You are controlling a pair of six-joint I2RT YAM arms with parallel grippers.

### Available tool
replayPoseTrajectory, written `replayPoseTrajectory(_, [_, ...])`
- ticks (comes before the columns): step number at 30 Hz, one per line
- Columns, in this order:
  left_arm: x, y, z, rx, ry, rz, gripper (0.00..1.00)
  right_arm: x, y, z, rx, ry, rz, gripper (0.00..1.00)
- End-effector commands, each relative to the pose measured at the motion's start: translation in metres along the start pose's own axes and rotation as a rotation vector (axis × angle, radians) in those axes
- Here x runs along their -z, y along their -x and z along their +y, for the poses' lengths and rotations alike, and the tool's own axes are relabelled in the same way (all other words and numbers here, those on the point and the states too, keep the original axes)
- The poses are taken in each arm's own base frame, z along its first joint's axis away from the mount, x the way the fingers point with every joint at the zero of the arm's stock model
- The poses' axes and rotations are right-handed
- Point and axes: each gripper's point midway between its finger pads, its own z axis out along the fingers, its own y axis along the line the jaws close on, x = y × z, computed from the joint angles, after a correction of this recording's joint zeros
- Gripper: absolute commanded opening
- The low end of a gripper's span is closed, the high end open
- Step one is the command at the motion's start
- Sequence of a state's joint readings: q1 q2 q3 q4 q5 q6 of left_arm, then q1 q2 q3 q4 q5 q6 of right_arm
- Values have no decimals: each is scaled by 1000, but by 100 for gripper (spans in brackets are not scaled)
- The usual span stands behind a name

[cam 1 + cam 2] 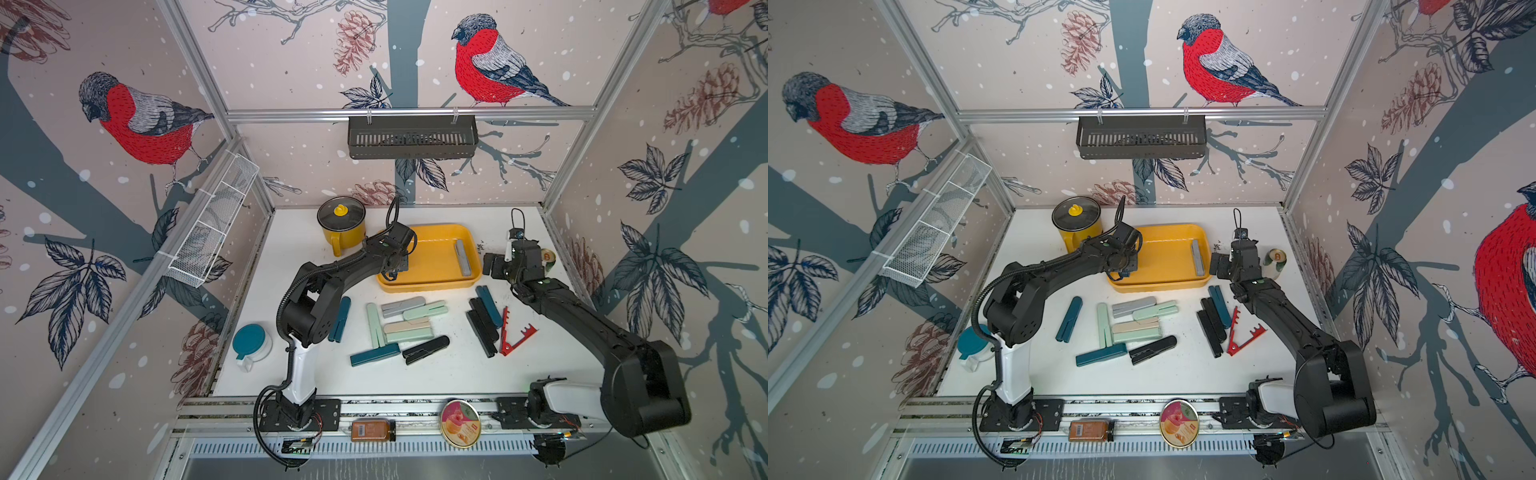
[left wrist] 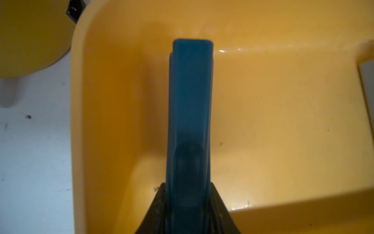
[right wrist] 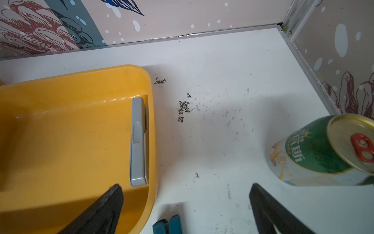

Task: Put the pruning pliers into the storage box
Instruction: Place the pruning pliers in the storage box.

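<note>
My left gripper [image 2: 187,188] is shut on a teal pruning plier [image 2: 190,101] and holds it over the left part of the yellow storage box [image 2: 78,101]. Both top views show this gripper [image 1: 397,270] above the box [image 1: 432,286]. A grey plier [image 1: 462,257] lies inside, along the right wall [image 3: 138,141]. My right gripper [image 3: 186,190] hangs open and empty over the table just right of the box [image 3: 152,131]. Several pliers lie in front of the box: a teal one [image 1: 340,319], a mixed cluster [image 1: 409,322], black and teal ones [image 1: 484,320], a red toothed one [image 1: 513,336].
A yellow lidded pot [image 1: 341,224] stands left of the box. A green can [image 3: 323,150] stands by the right wall. A teal-lidded jug [image 1: 251,343] sits at the left edge. A black basket [image 1: 411,137] and a white wire basket [image 1: 212,224] hang on the walls.
</note>
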State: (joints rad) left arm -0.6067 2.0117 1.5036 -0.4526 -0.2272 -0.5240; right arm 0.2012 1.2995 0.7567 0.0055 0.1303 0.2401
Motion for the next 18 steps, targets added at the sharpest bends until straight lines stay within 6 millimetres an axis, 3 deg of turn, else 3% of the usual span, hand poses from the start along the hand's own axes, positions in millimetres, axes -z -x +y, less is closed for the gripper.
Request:
replayPoseTrajectory(1, [-1,3,6,22,39,-7,10,1,3,0,-16,5,-16,98])
replayPoseTrajectory(18, [-27,-13,17,37,136,66,11,1,-4,-18,-45,1,-13,98])
